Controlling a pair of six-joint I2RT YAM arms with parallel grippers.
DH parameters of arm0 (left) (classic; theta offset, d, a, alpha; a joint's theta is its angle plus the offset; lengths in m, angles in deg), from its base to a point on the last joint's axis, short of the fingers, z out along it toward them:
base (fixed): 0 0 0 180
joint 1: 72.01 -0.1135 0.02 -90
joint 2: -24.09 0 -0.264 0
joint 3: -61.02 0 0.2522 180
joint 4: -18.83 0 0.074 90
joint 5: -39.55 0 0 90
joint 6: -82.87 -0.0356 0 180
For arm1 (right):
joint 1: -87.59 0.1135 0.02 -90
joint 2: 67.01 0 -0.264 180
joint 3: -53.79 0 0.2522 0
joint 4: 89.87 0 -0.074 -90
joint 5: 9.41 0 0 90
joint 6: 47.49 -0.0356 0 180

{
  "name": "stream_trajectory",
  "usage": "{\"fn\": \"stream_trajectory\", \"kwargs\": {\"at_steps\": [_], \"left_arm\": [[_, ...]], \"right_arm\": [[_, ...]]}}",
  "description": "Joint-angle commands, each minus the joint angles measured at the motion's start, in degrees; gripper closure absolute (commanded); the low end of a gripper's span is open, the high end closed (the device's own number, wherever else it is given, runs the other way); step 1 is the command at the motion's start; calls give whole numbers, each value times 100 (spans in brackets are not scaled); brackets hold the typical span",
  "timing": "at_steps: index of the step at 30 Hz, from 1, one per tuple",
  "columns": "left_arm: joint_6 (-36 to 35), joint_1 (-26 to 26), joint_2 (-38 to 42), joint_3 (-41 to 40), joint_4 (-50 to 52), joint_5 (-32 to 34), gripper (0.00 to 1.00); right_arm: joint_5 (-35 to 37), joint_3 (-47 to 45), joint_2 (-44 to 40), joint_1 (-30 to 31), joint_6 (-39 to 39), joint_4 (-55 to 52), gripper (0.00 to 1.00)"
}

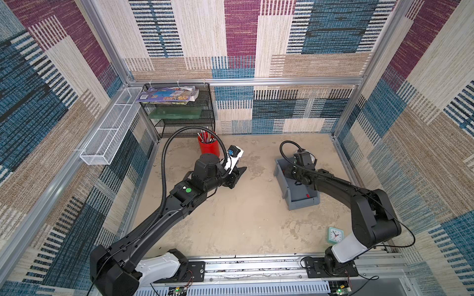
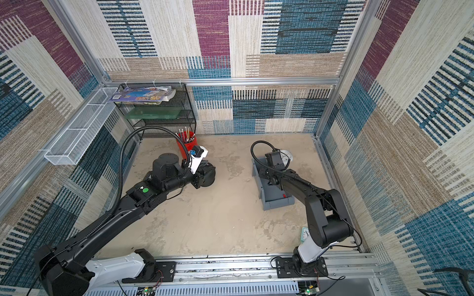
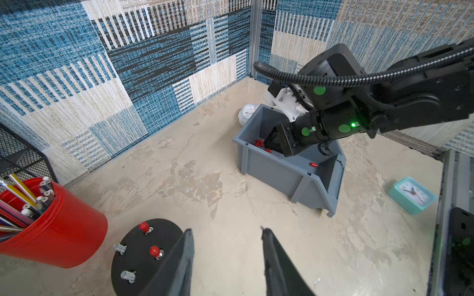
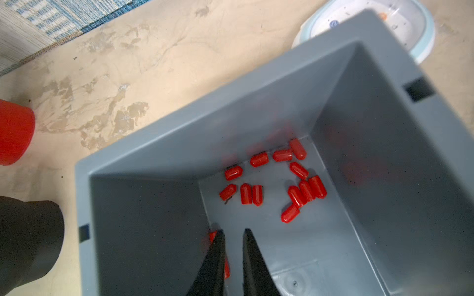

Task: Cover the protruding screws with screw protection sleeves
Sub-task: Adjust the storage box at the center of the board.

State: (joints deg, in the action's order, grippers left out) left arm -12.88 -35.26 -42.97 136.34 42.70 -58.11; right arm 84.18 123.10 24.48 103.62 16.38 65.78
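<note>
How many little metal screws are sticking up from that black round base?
4. On the black base, two screws wear red sleeves and two are bare. The left gripper covers part of the base, so another could be hidden.

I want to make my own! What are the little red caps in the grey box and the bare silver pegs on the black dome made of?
The little red rounded caps look like plastic or rubber: smooth, evenly coloured, softly shiny. The two bare silver-grey pegs on the black dome look like metal, pale and gleaming, though it's hard to be sure.
</note>
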Motion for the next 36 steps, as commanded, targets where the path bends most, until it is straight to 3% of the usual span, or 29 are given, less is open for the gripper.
{"fn": "stream_trajectory", "kwargs": {"at_steps": [1,9,18,24,29,36], "left_arm": [[-83,-6,42,-21,-35,62,57],[-83,-2,54,-34,-44,89,57],[-74,-7,49,-31,-42,97,57],[-116,-5,93,-63,-54,141,57],[-127,-8,90,-75,-73,144,57],[-101,-1,62,-56,-58,124,57]], "right_arm": [[-573,58,-60,38,-136,4,83],[-1202,85,-55,159,-415,145,83],[-1083,611,295,398,-525,202,81],[-91,766,199,368,-139,-217,81],[200,631,-104,226,82,-351,79],[390,329,133,98,188,-285,76]]}}
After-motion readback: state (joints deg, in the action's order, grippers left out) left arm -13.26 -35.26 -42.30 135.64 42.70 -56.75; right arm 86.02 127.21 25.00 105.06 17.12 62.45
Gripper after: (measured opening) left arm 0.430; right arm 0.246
